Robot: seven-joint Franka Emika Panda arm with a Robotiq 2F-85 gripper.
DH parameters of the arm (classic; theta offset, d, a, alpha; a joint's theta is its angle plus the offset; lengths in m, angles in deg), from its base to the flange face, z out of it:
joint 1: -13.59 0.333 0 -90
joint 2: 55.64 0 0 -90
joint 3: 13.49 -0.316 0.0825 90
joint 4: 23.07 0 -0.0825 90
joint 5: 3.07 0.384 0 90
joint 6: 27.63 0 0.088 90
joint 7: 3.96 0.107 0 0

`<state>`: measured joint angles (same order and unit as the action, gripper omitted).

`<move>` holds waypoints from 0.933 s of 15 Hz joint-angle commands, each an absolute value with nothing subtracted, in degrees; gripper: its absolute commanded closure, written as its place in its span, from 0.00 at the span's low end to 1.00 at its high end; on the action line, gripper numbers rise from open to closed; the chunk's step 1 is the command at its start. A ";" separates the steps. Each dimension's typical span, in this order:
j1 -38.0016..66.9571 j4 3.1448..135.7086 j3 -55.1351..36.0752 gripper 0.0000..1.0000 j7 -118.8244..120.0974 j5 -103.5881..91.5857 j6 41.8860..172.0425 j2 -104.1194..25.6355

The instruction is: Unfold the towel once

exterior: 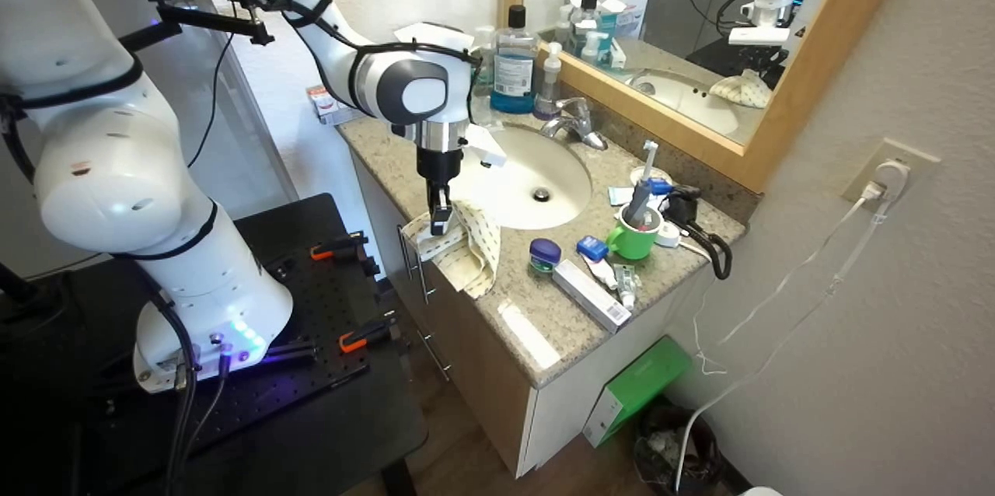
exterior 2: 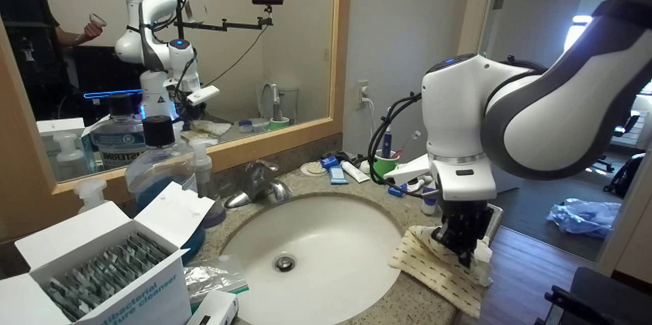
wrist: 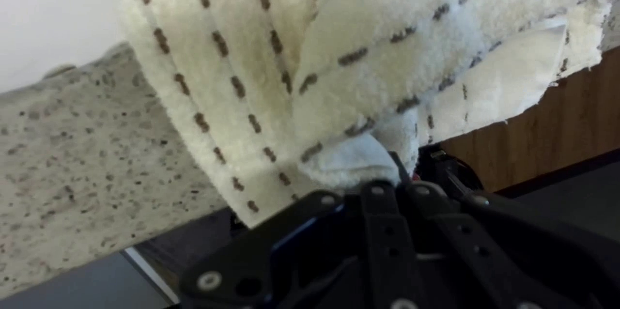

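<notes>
The towel (exterior: 480, 247), cream with rows of short dark dashes, lies folded and rumpled on the counter's front edge beside the sink. Part of it hangs over that edge, as the wrist view shows along the lower rim of the towel (wrist: 252, 81). My gripper (exterior: 440, 227) points straight down at the towel's front part, its jaws together. In the wrist view a raised pale fold runs up into the tips of my gripper (wrist: 393, 166); the pinched part itself is hidden. Bunched cloth of the towel (exterior 2: 433, 274) stands up around the fingers in an exterior view.
A white sink basin (exterior: 536, 158) borders the towel, with a chrome faucet (exterior: 574, 123) behind it. A purple-lidded jar (exterior: 545, 255), a long box (exterior: 592, 296) and a green mug (exterior: 633, 242) stand on the counter. An open box of sachets (exterior 2: 137, 289) sits across the sink.
</notes>
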<state>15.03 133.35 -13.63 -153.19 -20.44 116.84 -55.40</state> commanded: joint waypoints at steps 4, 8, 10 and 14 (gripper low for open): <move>14.75 135.55 -14.24 0.99 -153.17 -17.01 119.81 -55.96; 12.56 136.11 -11.87 0.99 -150.78 -16.29 117.02 -61.08; 13.09 134.29 -12.08 0.96 -150.79 -16.90 117.77 -57.17; 12.48 135.65 -11.01 0.96 -148.56 -17.16 117.78 -60.13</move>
